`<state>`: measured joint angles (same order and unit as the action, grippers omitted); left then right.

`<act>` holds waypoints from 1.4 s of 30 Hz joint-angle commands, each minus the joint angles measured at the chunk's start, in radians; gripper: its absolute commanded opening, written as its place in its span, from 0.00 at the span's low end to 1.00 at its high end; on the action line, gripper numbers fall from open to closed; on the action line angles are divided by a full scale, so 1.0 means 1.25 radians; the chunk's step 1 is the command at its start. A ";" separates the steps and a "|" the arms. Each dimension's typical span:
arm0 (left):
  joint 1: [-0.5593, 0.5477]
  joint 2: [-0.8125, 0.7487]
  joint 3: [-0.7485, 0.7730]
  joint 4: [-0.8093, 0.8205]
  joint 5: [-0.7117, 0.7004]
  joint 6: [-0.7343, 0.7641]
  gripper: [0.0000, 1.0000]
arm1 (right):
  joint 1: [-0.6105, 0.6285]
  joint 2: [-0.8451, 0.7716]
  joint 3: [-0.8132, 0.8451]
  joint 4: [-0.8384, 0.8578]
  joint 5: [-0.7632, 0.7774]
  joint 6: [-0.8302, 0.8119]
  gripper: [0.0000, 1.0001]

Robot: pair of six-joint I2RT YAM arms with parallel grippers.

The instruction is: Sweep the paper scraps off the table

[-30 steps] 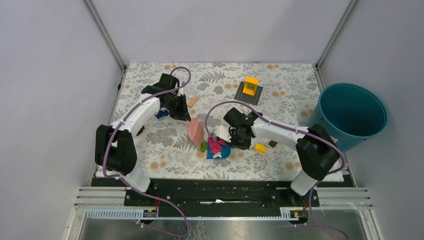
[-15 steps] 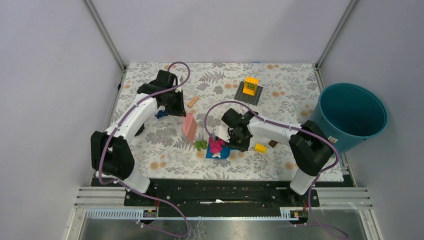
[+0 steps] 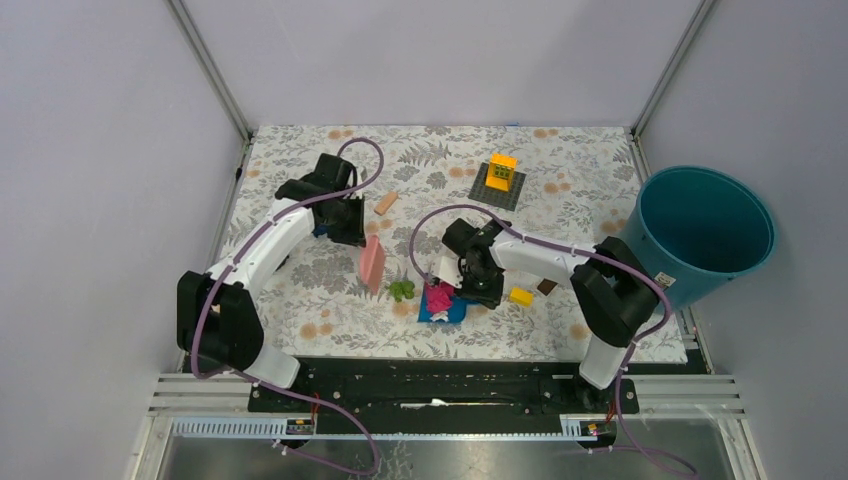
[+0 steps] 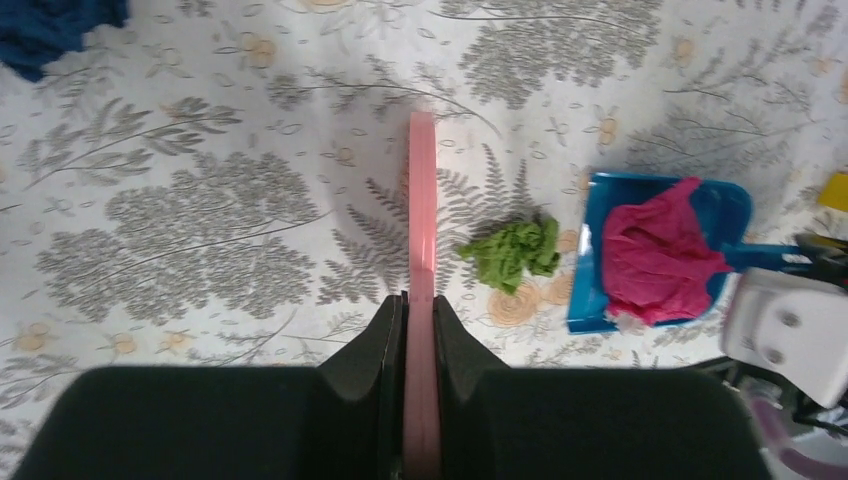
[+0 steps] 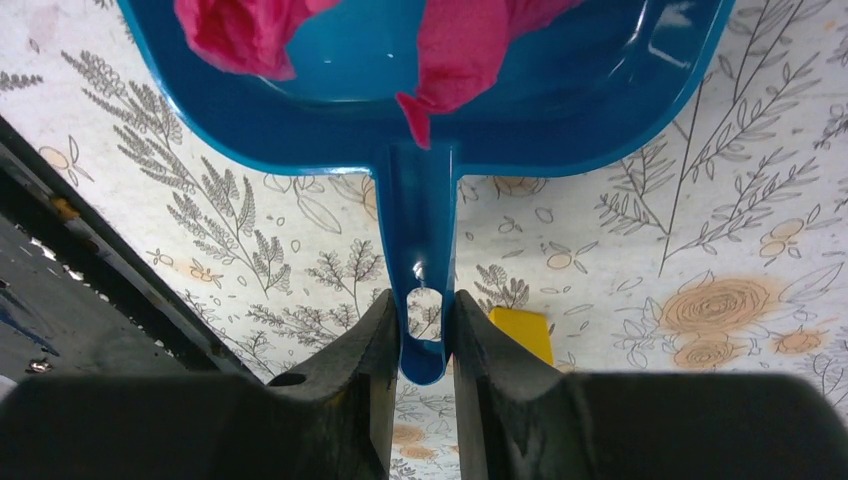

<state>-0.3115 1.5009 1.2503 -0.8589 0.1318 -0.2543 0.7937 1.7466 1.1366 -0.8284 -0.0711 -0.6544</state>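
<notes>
The paper scraps are small crumpled lumps. A rumpled green wad (image 4: 512, 252) of paper lies loose on the table (image 4: 200, 200), whose white cloth is printed with grey ferns and tan flowers. A larger magenta wad (image 4: 655, 262) sits inside the shallow blue plastic dustpan (image 4: 590, 260), spilling toward its handle. A dark blue wad (image 4: 55, 30) lies on the cloth well to the left of the dustpan, farther from the arm bases.

Compared with a second ago, the flat pink plastic scraper (image 4: 421, 250) has drawn away leftward from the dustpan. The green wad, then pressed against the pan's mouth beside the magenta one, now sits apart from it on bare cloth.

The left gripper (image 4: 420, 305) has its fingers clamped tight on the near end of the scraper, which stands on edge. The green wad lies just right of the blade, between it and the dustpan's open side, ahead of the fingertips. The right gripper (image 5: 425, 310) pinches the tip of the dustpan's handle, with the magenta wad beyond its fingers in the pan.
</notes>
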 commanded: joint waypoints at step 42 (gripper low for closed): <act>-0.052 0.061 0.329 0.049 0.419 0.046 0.00 | -0.116 -0.093 -0.009 0.223 -0.112 0.130 0.00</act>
<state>-0.3748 1.5814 1.5372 -0.8436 0.5446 -0.2272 0.6727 1.6764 1.1278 -0.6014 -0.1780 -0.5209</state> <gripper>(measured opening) 0.141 0.291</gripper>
